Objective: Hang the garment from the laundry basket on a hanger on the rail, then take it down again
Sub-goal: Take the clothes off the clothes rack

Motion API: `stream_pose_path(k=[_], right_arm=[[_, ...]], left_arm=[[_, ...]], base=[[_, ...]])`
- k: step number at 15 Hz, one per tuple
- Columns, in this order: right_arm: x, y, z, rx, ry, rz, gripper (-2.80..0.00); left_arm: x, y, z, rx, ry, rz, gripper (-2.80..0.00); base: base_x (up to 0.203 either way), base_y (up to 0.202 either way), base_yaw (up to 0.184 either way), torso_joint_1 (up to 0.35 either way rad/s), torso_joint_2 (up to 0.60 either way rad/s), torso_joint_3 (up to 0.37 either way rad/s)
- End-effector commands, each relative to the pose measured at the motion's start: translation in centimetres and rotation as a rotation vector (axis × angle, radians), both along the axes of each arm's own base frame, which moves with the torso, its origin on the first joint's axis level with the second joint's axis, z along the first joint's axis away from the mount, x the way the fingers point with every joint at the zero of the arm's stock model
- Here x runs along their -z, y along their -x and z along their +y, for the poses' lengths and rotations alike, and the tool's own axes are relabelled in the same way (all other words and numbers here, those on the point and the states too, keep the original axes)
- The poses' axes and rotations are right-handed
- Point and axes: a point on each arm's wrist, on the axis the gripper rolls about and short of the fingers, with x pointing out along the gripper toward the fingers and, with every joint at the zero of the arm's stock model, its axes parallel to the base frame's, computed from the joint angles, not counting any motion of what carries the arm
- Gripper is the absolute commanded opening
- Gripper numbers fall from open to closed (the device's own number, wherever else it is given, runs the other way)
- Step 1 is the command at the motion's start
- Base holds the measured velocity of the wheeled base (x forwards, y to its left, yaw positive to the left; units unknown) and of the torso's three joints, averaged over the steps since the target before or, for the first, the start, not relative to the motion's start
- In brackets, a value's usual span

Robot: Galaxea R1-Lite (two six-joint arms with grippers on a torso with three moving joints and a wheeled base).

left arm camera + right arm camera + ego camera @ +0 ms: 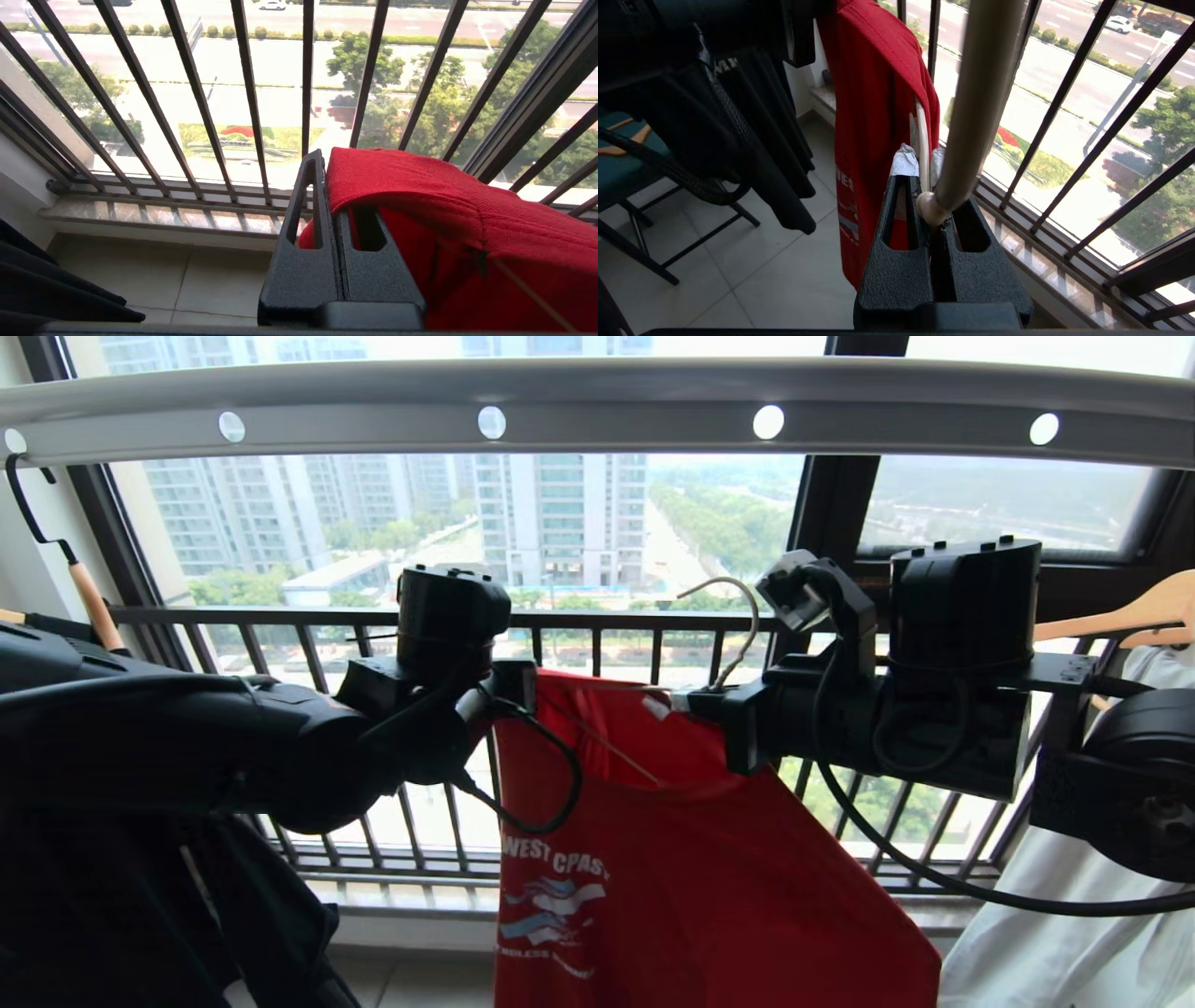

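The red garment (691, 859) hangs below the grey rail (597, 406), stretched between my two grippers. At the shirt's upper left corner, my left gripper (518, 686) is shut on the garment (467, 210), and red cloth drapes over one finger of the left gripper (324, 163). My right gripper (683, 702) is shut on the white hanger (742, 616) at the base of its hook, which curves up free in the air under the rail. In the right wrist view the hanger (923, 140) runs out between the taped tips of the right gripper (922, 172) into the garment (873, 93). The laundry basket is out of view.
The dark barred window railing (653, 618) stands just behind the shirt. A black shirt (140, 896) hangs at the left under a wooden hanger (93, 607). A white garment (1074, 933) on another wooden hanger (1120, 607) hangs at the right. A chair (626, 163) stands behind.
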Motion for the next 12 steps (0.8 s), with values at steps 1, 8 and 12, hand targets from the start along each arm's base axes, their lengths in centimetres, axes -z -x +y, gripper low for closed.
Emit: stream_pose_path(k=[1,8,12], right_arm=[[0.2,-0.1,0.1,-0.002,0.002,0.004,-2.80],[0.2,-0.1,0.1,-0.002,0.002,0.004,-2.80],[0.2,-0.3,0.1,0.021,0.005,0.002,-2.80]], left_arm=[[2.8,-3.8,0.1,-0.067,0.028,0.021,-2.80],[6.8,-8.7,-0.2,-0.054,0.270,-0.049,-2.80],[6.7,-6.8,-0.2,0.036,0.281,0.001,-2.80]], base=[[0.000,0.000,0.000,0.000,0.00,0.000],[0.000,0.000,0.000,0.000,0.00,0.000],[0.000,0.000,0.000,0.000,0.00,0.000]])
